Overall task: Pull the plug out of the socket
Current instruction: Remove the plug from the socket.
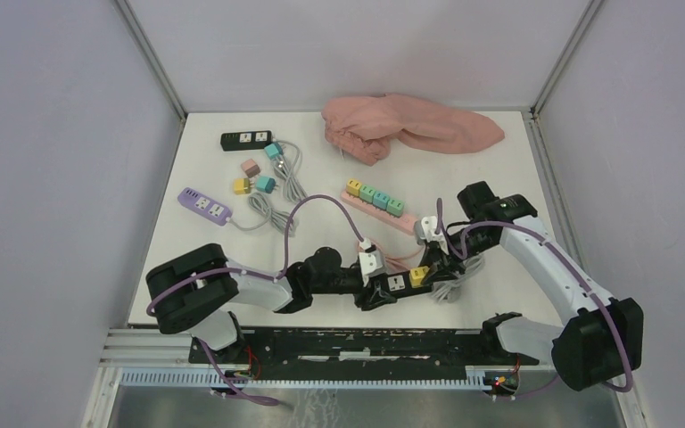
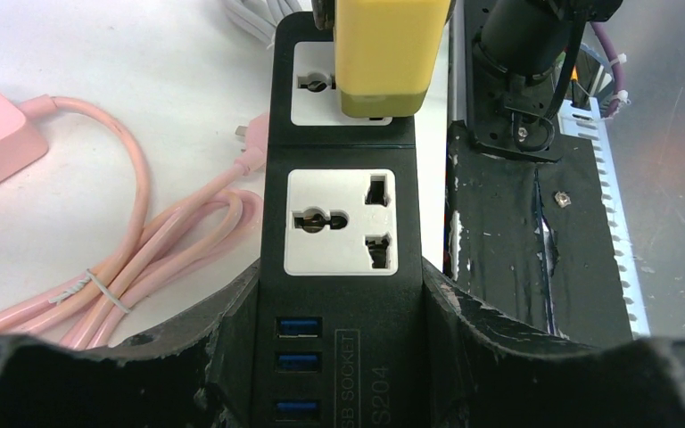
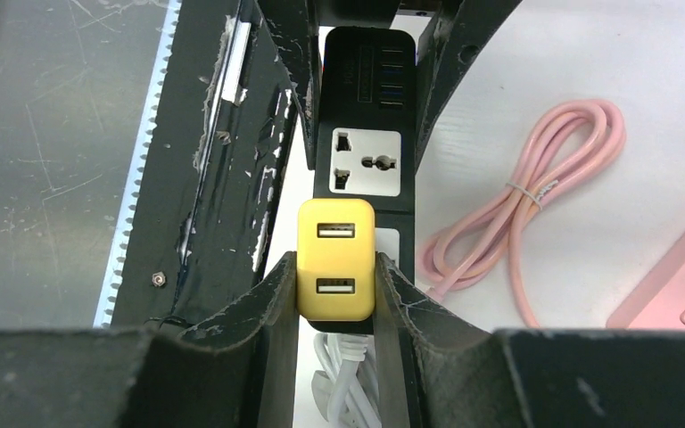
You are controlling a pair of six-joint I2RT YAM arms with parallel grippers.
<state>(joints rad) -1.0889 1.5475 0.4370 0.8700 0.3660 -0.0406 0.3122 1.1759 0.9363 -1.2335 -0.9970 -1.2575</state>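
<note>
Near the front edge of the table [image 1: 201, 165], about midway along it, we find the power strip [image 1: 396, 283] lying left to right, its left end between the fingers of the left gripper [image 2: 339, 357]. The plug [image 1: 419, 275] sits in its rightmost socket, between the fingers of the right gripper [image 3: 336, 299]. A coiled cable [image 3: 522, 192] lies just behind the strip, and behind that a second strip [image 1: 408, 225] carries four adapters [image 1: 375, 198]. A cloth [image 1: 410, 129] lies at the far edge. Towards the far left corner lie a third strip [image 1: 245, 140] and a fourth strip [image 1: 204, 205], with loose adapters [image 1: 250, 167] between them.

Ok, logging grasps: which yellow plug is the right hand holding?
The yellow plug in the near black strip; the right hand pinches it. The loose yellow plug and pink strip's yellow plug lie untouched.
</note>
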